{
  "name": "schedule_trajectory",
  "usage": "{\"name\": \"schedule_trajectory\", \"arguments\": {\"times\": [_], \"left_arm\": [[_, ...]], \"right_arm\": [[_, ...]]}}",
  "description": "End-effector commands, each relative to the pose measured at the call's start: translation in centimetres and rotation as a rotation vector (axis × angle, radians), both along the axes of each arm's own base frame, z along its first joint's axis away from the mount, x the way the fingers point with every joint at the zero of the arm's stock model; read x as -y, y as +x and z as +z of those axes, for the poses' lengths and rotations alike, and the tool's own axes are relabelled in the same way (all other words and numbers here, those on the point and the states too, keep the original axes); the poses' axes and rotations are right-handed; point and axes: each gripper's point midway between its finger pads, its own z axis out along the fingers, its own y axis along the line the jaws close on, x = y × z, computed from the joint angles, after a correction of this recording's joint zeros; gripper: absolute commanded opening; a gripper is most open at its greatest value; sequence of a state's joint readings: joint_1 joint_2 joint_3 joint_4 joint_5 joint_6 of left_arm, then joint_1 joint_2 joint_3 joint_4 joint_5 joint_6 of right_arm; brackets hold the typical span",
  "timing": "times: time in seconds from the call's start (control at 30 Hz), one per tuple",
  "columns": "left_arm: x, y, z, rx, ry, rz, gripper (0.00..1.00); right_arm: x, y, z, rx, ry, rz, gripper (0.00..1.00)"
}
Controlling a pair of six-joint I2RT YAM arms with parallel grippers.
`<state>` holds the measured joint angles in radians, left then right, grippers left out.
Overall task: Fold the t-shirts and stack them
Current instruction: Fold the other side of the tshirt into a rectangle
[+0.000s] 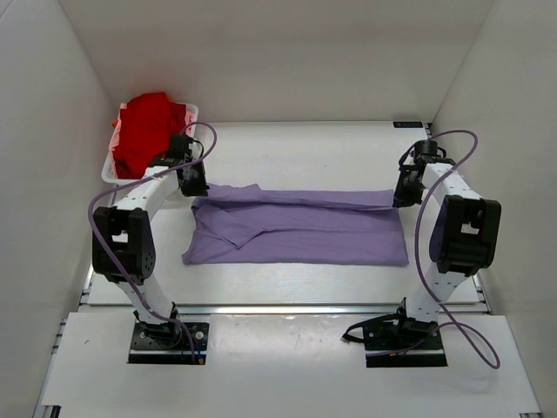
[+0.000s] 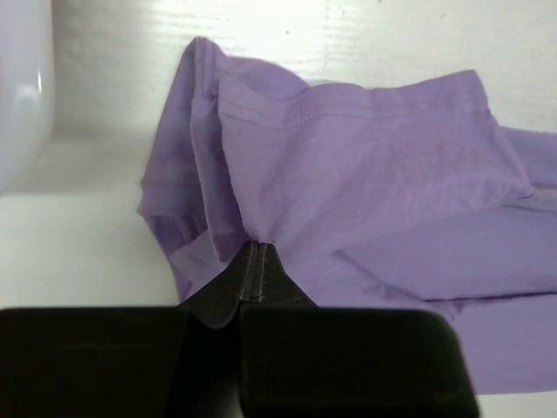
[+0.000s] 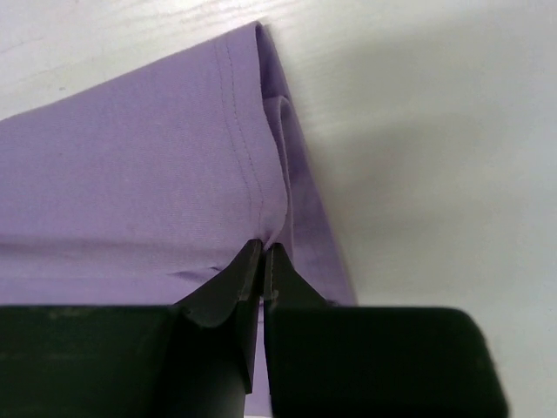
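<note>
Mid white counter [image 1: 296, 148], purple shirt [image 1: 300, 231] laid flat; far edge pinched at its ends by clenched left hand [image 1: 193, 185] and right hand [image 1: 402, 198]. At far left corner, red shirt [image 1: 144, 131] heaped in tray [image 1: 193, 111].

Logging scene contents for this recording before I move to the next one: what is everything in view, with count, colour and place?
lavender t-shirt: one, lavender-purple, spread partly folded across the middle of the table
red t-shirt: one, bright red, bunched in the tray
tray: one, white, far left corner of the table
table: one, white
walls: white, on the left, far and right sides
cables: two, purple, one along each arm
left arm: one, black and white, reaching to the shirt's far left edge
right arm: one, same colours, at the shirt's far right corner
left gripper: black, pinching the lavender cloth
right gripper: black, pinching the lavender cloth
</note>
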<state>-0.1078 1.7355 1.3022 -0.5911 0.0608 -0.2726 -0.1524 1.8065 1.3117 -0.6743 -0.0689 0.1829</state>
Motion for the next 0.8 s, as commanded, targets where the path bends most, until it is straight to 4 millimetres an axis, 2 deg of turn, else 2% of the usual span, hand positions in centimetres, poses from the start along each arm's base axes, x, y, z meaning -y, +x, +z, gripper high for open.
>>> {"name": "schedule_trajectory", "arguments": {"times": [0.0, 0.27, 0.37, 0.63, 0.77], "left_arm": [[0.0, -0.8, 1.9, 0.054, -0.009, -0.017, 0.00], [-0.5, -2.2, 1.3, 0.038, 0.006, -0.009, 0.00], [-0.5, -3.2, 0.9, 0.023, 0.007, -0.013, 0.00], [-1.1, -4.2, 0.8, 0.019, 0.024, -0.009, 0.00], [-1.4, -4.8, 0.5, 0.010, 0.024, 0.000, 0.00]], "right_arm": [[1.4, 0.0, 1.8, 0.070, -0.033, -0.021, 0.00], [2.4, -1.7, 0.4, 0.035, -0.033, -0.044, 0.00], [2.2, -2.0, -0.2, 0.030, -0.026, -0.043, 0.00], [1.6, -2.7, -0.2, 0.025, -0.023, -0.041, 0.00], [1.0, -3.8, -0.7, 0.001, -0.017, -0.031, 0.00]]}}
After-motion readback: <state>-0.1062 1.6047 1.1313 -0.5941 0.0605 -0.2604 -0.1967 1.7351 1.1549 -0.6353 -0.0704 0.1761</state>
